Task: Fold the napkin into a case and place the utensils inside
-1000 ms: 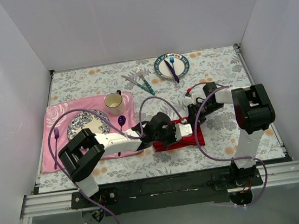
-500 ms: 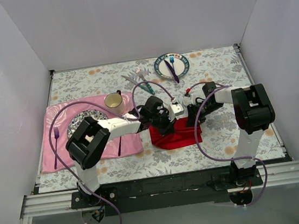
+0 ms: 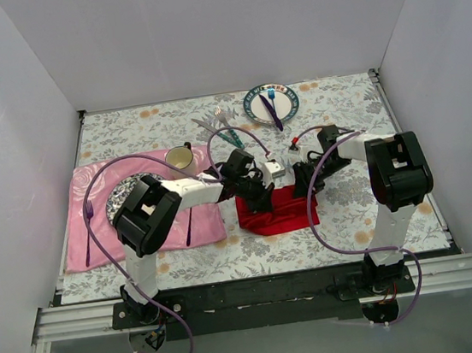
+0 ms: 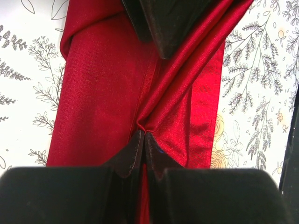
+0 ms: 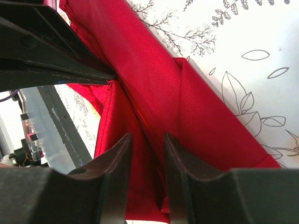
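The napkin (image 3: 277,213) lies bunched mid-surface (image 3: 349,223), just right of the pink mat (image 3: 97,241). The left claw (image 4: 142,140) is closed, pinching a fold of it. The right claw (image 5: 145,154) straddles a crease with its fingers slightly apart; I cannot tell whether it grips. The utensils (image 3: 223,128) lie farther back.

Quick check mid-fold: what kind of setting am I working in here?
Likely a robot test booth staged as a dining table: plain white walls enclose it, a metal rail runs along the near edge, and a floral tablecloth holds a plate and mug.
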{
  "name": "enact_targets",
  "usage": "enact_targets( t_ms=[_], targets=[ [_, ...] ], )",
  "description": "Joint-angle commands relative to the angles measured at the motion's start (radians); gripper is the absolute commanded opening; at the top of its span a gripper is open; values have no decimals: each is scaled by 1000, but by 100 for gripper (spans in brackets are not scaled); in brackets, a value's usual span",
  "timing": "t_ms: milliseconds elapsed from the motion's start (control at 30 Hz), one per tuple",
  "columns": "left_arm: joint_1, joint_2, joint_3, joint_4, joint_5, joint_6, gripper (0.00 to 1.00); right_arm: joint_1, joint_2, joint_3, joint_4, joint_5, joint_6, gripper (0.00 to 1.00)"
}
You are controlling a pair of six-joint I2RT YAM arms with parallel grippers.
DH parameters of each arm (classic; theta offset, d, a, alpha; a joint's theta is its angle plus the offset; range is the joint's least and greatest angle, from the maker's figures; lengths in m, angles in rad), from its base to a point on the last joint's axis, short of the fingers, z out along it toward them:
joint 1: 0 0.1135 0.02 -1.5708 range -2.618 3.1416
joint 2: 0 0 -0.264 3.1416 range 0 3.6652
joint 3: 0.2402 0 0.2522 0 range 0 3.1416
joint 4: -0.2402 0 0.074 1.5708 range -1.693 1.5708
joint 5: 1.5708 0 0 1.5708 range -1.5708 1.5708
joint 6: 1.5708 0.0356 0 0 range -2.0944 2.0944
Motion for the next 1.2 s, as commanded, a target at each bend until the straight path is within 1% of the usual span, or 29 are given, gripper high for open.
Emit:
enact_targets(
  t_ms=[0,100,233,267,333,400,533,567,633,700,900,1167],
  targets=[
    [15,15,32,-45,34,-2,0,-2,-35,50,-38,15,3,43],
    [16,15,33,-49,38,6,0,-2,-44,82,-44,-8,35,46],
    [16,18,30,-63,43,15,0,-3,-41,124,-76,-79,66,51],
    [18,20,30,-65,48,17,0,-3,-46,130,-81,-87,67,54],
    [19,20,29,-68,49,12,0,-3,-53,146,-104,-96,47,55],
    [22,23,30,-68,57,6,0,-2,-66,159,-132,-93,8,57],
    [27,34,38,-69,64,-6,0,-5,-92,163,-211,-68,-164,60],
    [28,38,42,-69,68,-8,0,-5,-109,151,-224,-67,-186,71],
    [31,43,49,-75,74,-9,0,-5,-122,142,-222,-48,-219,74],
    [36,46,52,-75,78,-11,0,-5,-133,130,-216,-38,-258,74],
    [47,55,58,-77,89,-26,0,-2,-132,96,-214,-10,-334,68],
    [56,61,61,-80,98,-36,0,8,-136,59,-224,2,-401,65]
  ],
)
